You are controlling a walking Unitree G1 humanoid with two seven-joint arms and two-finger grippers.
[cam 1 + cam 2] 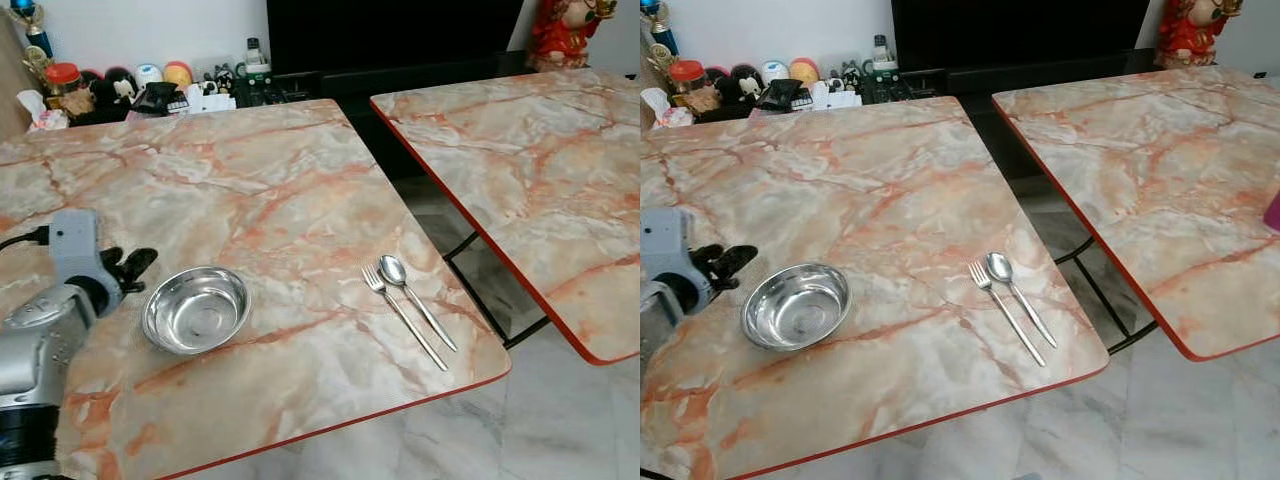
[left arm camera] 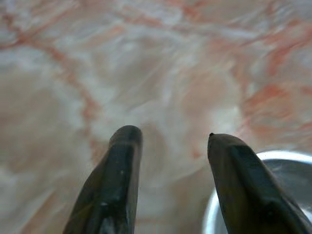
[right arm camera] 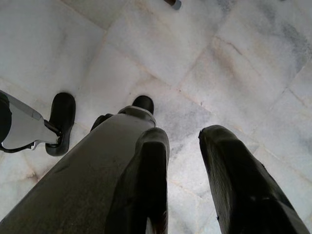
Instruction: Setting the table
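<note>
Bright even light; left wrist view blurred.

Two marble-patterned surfaces stand side by side, the near one and a second to its right. The near one carries one steel bowl, one fork and one spoon.

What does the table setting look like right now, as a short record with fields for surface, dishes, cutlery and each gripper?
surface: marble-pattern table, a second marble-pattern table to its right across a gap
dishes: steel bowl, empty, near the front edge
cutlery: fork and spoon side by side, right of the bowl
left gripper: open, empty, just left of the bowl
right gripper: open, empty, hanging over the floor
</note>
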